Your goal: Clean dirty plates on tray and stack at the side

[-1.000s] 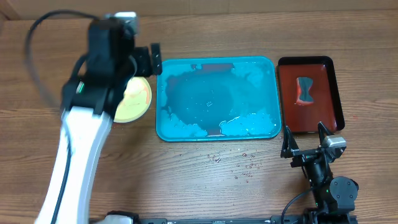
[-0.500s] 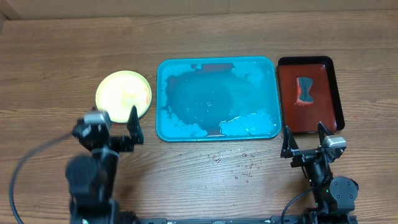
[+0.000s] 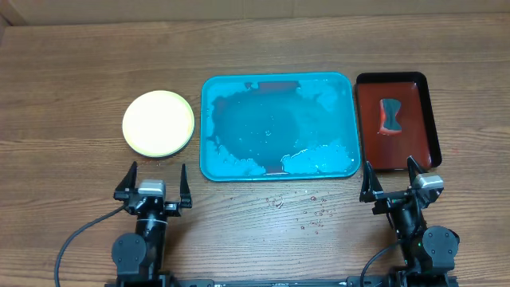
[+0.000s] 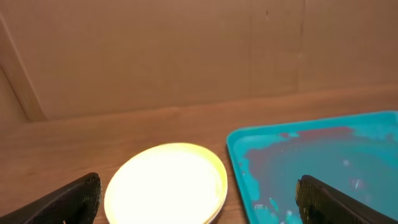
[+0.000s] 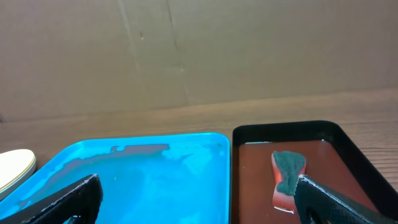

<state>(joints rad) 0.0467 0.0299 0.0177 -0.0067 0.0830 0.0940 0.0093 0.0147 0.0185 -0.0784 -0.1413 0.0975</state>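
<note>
Even, warm light, with soft and faint shadows.
The overhead view is sharp; the plates [image 4: 165,183] wash out to a glowing white in the left wrist view, and the wet tray [image 3: 239,119] shows a pale sheen.

Pale yellow plate [image 3: 158,123], clean, left of turquoise tray [image 3: 275,119] (wet, with brownish reflections)
</note>
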